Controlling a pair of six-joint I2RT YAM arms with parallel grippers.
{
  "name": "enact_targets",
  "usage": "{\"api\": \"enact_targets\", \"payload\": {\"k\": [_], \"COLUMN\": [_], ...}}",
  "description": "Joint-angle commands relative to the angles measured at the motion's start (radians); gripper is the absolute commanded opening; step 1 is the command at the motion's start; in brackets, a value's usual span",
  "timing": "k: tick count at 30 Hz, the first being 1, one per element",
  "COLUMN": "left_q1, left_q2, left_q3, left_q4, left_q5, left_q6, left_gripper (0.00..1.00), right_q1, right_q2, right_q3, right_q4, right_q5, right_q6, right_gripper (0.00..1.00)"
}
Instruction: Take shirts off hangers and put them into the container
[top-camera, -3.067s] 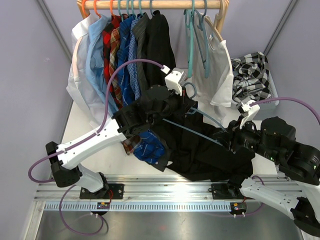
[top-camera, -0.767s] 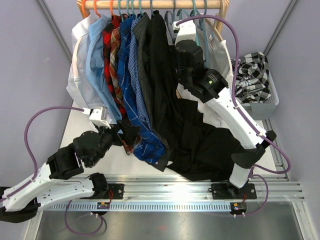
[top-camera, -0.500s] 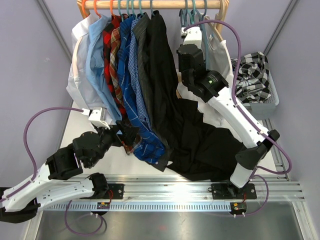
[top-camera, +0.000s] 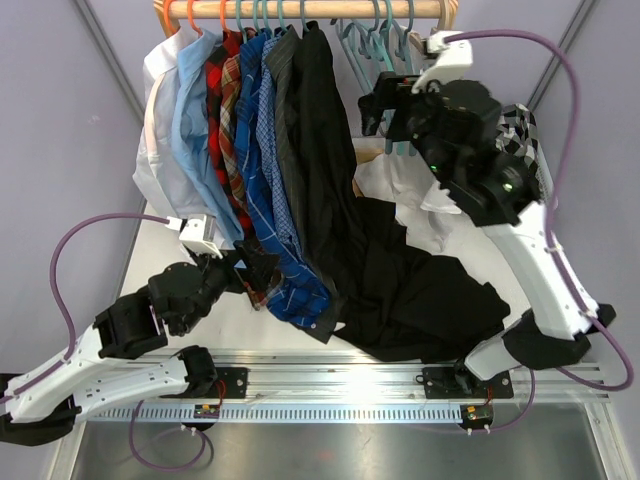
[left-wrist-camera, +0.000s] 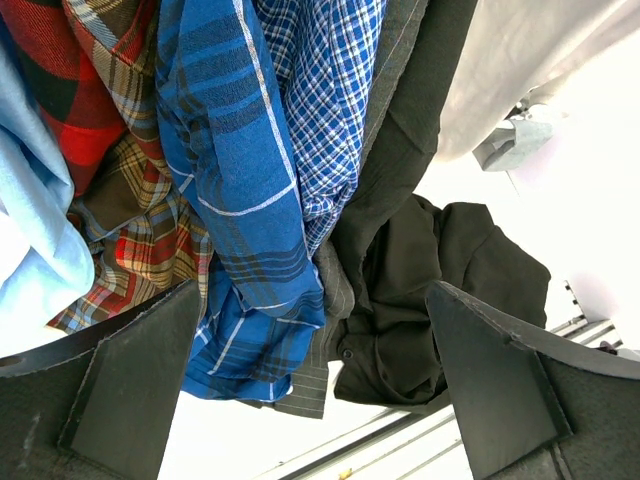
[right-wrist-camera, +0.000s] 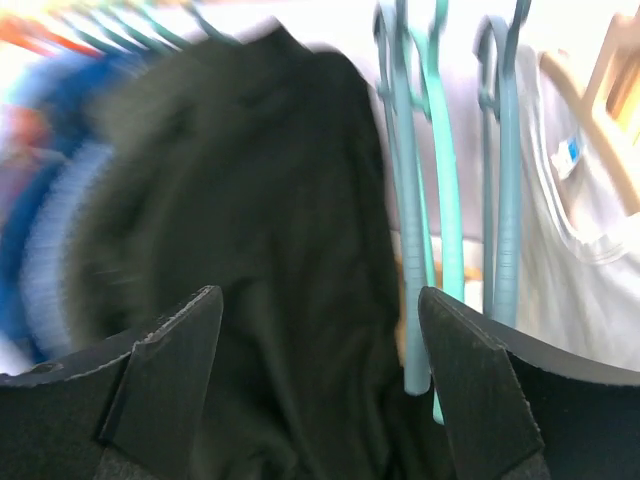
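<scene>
Shirts (top-camera: 262, 150) hang crowded along the left half of a wooden rod (top-camera: 300, 9): white, light blue, red plaid, blue check, dark grey and black, overlapping so much that most show only an edge. The black shirt (top-camera: 325, 150) trails down into a dark heap on the table (top-camera: 150, 260), and where one garment ends and another begins there is hard to make out. A pale shirt (top-camera: 400, 185) lies crumpled behind that heap, partly hidden by the right arm.

The container (top-camera: 546, 178) sits at the far right, almost wholly covered by that arm. A scrap of black-and-white check fabric (top-camera: 527, 135) shows beside it.

Bare teal hangers (top-camera: 385, 35) hang on the rod's right part, and orange hooks (top-camera: 190, 12) show at its left end.

The right gripper (top-camera: 385, 105) is raised near the teal hangers, its fingers spread wide with nothing between them. Its wrist view is blurred on the left. A small blue tag (right-wrist-camera: 568, 152) sits at the neck of a white garment there, but no writing can be read.

The left gripper (top-camera: 245, 270) is low by the plaid and blue hems, jaws fully apart and empty; whether it touches cloth cannot be told. Purple cables loop over both arms, and a metal rail (top-camera: 340, 385) runs along the near edge.
</scene>
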Motion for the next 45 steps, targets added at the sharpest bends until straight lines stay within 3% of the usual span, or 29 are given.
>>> {"api": "enact_targets", "payload": {"k": [1, 6, 11, 15, 20, 23, 25, 29, 36, 39, 41, 43, 45], "left_q1": [-0.004, -0.004, -0.004, -0.006, -0.004, -0.004, -0.006, -0.004, -0.004, -0.006, -0.006, -0.006, -0.007], "left_q2": [0.009, 0.013, -0.001, -0.001, 0.011, 0.034, 0.043, 0.057, 0.046, 0.034, 0.025, 0.022, 0.028], "left_q3": [0.014, 0.016, 0.011, 0.019, 0.014, 0.005, 0.002, 0.012, 0.031, 0.034, 0.032, 0.032, 0.032], "left_q4": [0.032, 0.032, 0.03, 0.024, 0.041, 0.045, 0.049, 0.055, 0.021, 0.003, -0.004, -0.005, -0.004], "left_q5": [-0.029, -0.022, -0.016, -0.006, 0.018, 0.027, 0.03, 0.043, 0.037, 0.032, 0.027, 0.023, 0.023], "left_q6": [-0.003, 0.0, -0.006, -0.008, -0.014, -0.026, -0.034, -0.035, -0.04, -0.049, -0.052, -0.052, -0.054], "left_gripper": [0.99, 0.99, 0.99, 0.99, 0.99, 0.99, 0.99, 0.99, 0.99, 0.99, 0.99, 0.99, 0.99], "right_q1": [0.019, 0.076, 0.227, 0.267, 0.267, 0.267, 0.266, 0.235, 0.109, 0.108, 0.108, 0.108, 0.106], "right_q2": [-0.099, -0.168, -0.324, -0.446, -0.517, -0.474, -0.431, -0.327, -0.023, -0.015, -0.113, -0.237, -0.346], "right_q3": [0.06, -0.028, -0.345, -0.707, -1.014, -1.183, -1.24, -1.424, -1.53, -1.582, -1.619, -1.645, -1.607], "right_q4": [-0.069, -0.141, -0.143, -0.174, -0.255, -0.29, -0.272, 0.043, 0.308, 0.345, 0.38, 0.325, 0.218], "right_q5": [-0.123, -0.177, 0.009, 0.177, 0.381, 0.415, 0.398, 0.259, 0.082, 0.117, 0.148, 0.207, 0.334], "right_q6": [0.047, 0.058, 0.084, 0.262, 0.554, 0.81, 0.89, 0.927, 1.015, 1.084, 1.092, 1.107, 1.148], "right_gripper": [0.88, 0.89, 0.99, 1.0, 1.0, 0.99, 1.0, 1.0, 1.0, 0.88, 0.49, 0.0, 0.0]}}
